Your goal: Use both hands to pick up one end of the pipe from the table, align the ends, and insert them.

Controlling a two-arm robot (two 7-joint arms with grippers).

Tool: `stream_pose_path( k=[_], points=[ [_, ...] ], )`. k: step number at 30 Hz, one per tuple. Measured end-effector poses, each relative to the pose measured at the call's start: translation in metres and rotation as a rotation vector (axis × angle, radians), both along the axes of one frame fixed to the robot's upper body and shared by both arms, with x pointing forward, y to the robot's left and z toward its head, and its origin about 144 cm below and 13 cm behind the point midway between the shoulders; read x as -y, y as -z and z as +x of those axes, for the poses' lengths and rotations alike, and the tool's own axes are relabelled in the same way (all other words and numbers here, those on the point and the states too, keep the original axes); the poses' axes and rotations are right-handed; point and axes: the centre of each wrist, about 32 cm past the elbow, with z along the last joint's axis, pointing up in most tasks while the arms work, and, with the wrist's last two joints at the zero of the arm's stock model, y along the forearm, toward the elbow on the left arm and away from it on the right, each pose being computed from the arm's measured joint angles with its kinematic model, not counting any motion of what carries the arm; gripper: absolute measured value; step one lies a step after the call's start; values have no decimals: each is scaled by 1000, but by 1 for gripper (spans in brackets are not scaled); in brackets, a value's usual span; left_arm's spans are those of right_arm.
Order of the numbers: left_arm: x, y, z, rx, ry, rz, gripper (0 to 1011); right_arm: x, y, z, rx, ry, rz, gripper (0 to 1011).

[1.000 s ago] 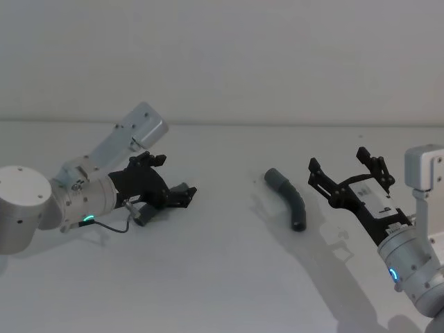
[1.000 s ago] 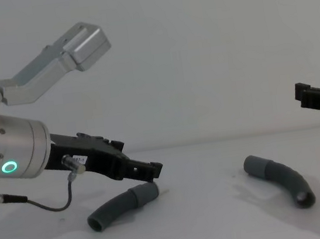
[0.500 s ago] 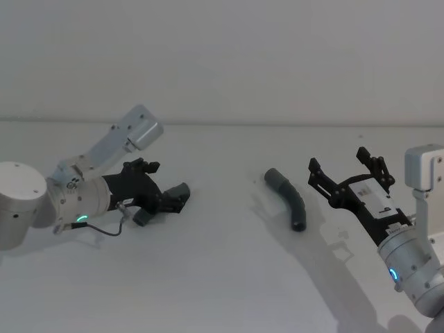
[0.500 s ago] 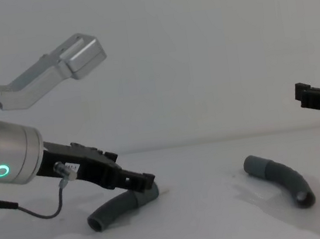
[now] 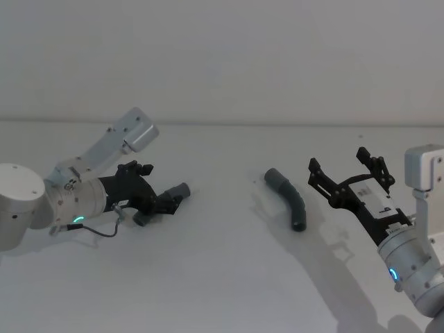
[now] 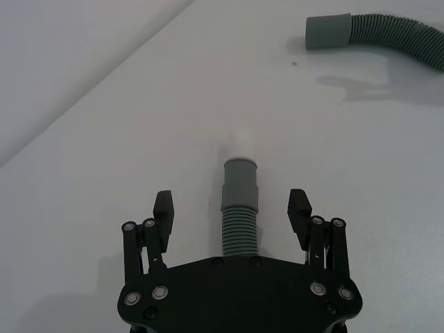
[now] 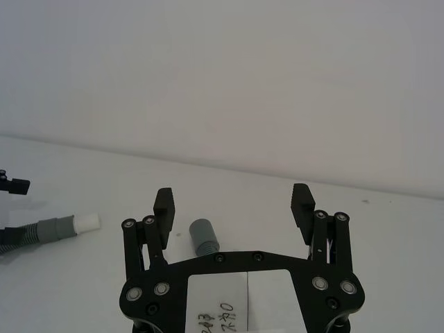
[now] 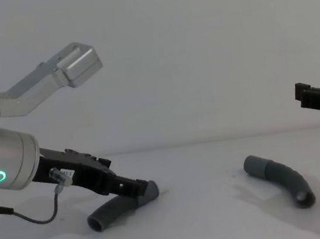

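The left tool (image 5: 166, 202), a black plastic parallel-jaw gripper on a silver cylindrical wrist with a green ring light, is low over the plain white glossy bench (image 5: 208, 277) on its left side. Its jaws are spread wide and straddle the left pipe piece (image 8: 108, 211), a short curved dark grey ribbed hose. In the left wrist view the hose runs out between the two fingers (image 6: 164, 208), with a clear gap on each side, so neither finger touches it. The hose's smooth lighter grey cuff (image 6: 239, 182) lies just past the fingertips, and a narrower white tip (image 7: 87, 223) sticks out of it. In the chest view this piece rests on the bench, the cuffed end lying flat at the tool's tips.

Well apart, right of centre, the second curved dark grey ribbed hose piece (image 5: 290, 198) lies free on the bench, its wider plain grey sleeve (image 8: 255, 166) towards the left tool.

The right tool (image 5: 338, 161), the same black gripper with a white label, is held off the bench near this piece. Its jaws are wide apart with nothing between them.
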Motion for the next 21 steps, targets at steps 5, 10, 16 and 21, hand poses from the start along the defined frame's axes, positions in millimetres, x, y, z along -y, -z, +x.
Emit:
stream_pose_path(
  k=[5, 10, 16, 21],
  points=[
    [0, 1, 2, -8, 0, 3, 1001, 0, 0, 0, 0, 0, 0, 1000],
    [1, 2, 4, -20, 2, 4, 1001, 0, 0, 0, 0, 0, 0, 1000],
    [1, 3, 6, -40, 1, 8, 1001, 0, 0, 0, 0, 0, 0, 1000],
    [2, 4, 8, -55, -2, 10, 1001, 0, 0, 0, 0, 0, 0, 1000]
  ],
)
